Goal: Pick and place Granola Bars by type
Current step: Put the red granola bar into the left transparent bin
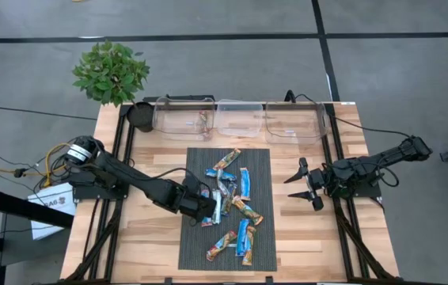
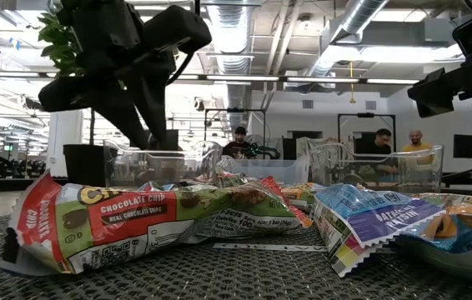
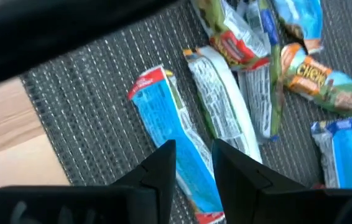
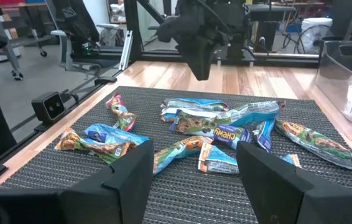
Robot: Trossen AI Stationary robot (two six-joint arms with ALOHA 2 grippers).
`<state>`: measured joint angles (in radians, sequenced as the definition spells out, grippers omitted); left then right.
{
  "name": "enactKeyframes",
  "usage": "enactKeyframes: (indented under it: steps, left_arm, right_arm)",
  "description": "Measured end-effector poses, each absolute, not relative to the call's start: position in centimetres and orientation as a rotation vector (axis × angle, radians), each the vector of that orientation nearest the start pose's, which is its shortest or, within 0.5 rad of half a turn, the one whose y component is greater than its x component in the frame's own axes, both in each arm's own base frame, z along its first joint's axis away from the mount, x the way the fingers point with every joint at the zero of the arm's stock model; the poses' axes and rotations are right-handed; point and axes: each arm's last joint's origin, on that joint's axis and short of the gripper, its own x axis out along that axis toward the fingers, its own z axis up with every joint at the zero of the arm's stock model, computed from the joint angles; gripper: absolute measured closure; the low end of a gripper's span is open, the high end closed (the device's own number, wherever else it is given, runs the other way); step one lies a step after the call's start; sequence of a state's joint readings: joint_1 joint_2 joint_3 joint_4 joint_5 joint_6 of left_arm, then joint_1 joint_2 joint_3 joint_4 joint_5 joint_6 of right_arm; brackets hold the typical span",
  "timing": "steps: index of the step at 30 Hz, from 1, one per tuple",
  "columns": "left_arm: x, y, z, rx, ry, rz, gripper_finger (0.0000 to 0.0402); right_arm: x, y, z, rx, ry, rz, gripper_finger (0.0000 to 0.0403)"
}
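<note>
I have the left gripper (image 1: 206, 210) low over the near-left part of the dark woven mat (image 1: 263, 158), its fingers (image 3: 163, 163) above a blue granola bar (image 3: 170, 134) that lies flat at the mat's left edge; the fingers are part-open above the wrapper, and do not pinch it yet. The other granola bars (image 1: 232, 202), blue, orange-brown and silvery, lie loosely heaped along the middle of the mat, some overlapping. To do this step well, I judge I should close squarely across the bar's narrow width, keep clear of the silvery bar (image 3: 221, 102) lying just beside it, and lift straight up so the crinkly wrapper does not drag its neighbours. The right gripper (image 1: 307, 184) waits beside the mat's right edge, its fingers spread wide and empty. Three clear bins (image 1: 240, 119) stand in a row along the far edge of the wooden tabletop (image 1: 149, 237), with a dark cup (image 1: 140, 115) at their left end and a potted plant (image 1: 111, 73) beyond the far-left corner. Behind the tabletop is an open workshop with ceiling ducts, desks and a few seated people (image 2: 239, 142).
</note>
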<state>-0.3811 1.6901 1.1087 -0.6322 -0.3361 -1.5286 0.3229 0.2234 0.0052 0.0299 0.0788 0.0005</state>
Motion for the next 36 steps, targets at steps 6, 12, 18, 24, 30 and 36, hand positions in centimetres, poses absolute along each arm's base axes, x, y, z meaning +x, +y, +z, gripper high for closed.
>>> enactKeyframes:
  steps: [6, 12, 18, 24, 30, 36]
  left_arm:
    - [30.3, -11.1, 19.2, -0.957, 0.912, 0.769, 0.0252]
    - [30.4, -10.9, 19.2, -0.963, 0.899, 0.783, 0.0164]
    - [30.3, -10.6, 19.2, -1.047, 0.803, 0.895, 0.0135]
    - [31.0, -10.6, 17.1, -1.089, 0.872, 0.939, 0.0144]
    - [31.9, -10.7, 15.3, -1.118, 0.925, 0.935, 0.0154]
    - [32.2, -10.7, 15.3, -1.139, 0.902, 0.914, 0.0157]
  right_arm:
    - [10.5, 3.3, 15.0, -0.037, 0.185, 0.243, 0.0182]
    - [10.5, 3.3, 14.9, -0.037, 0.185, 0.243, 0.0182]
    - [10.5, 3.3, 15.0, -0.037, 0.185, 0.243, 0.0182]
    - [10.5, 3.3, 14.9, -0.037, 0.185, 0.243, 0.0182]
    - [10.5, 3.3, 15.0, -0.037, 0.184, 0.243, 0.0182]
    - [10.5, 3.3, 15.0, -0.037, 0.183, 0.243, 0.0182]
